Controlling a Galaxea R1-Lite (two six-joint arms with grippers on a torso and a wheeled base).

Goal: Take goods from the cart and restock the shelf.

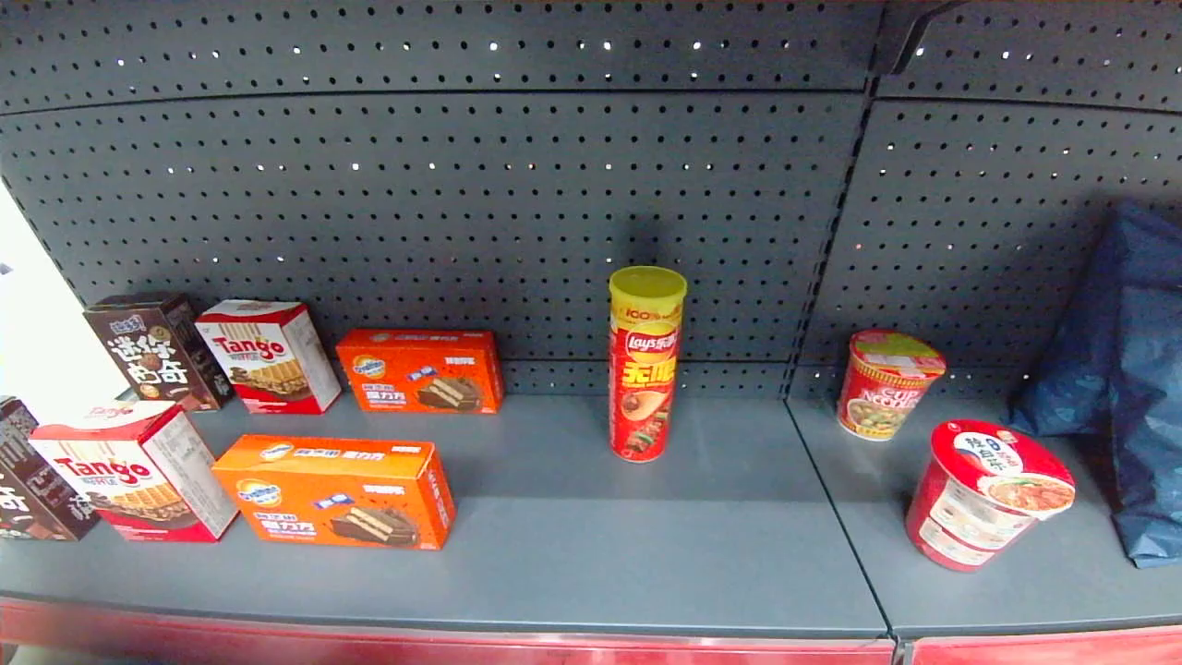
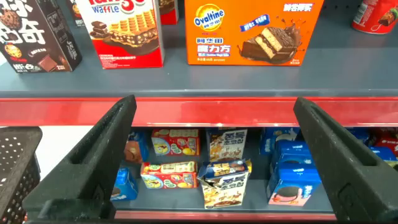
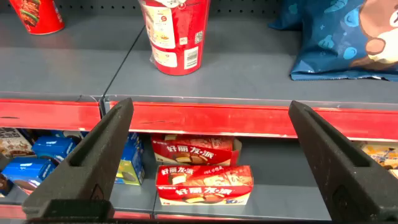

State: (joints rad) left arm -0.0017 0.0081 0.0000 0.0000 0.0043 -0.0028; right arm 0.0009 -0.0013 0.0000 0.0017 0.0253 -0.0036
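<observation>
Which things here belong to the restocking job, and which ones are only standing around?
Job: grey shelf; black mesh basket, probably the cart; left gripper, right gripper, both open, empty.
Not in play: chips can, tall noodle cup, noodle bowl, front orange box, blue bag, all already on the shelf.

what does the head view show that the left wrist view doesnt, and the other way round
Only head view: the noodle cup, the noodle bowl, the blue bag and the pegboard wall. Only left wrist view: the open left gripper, the lower shelf's boxes and a black mesh basket. Both: the front orange box and the waffle box beside it.
</observation>
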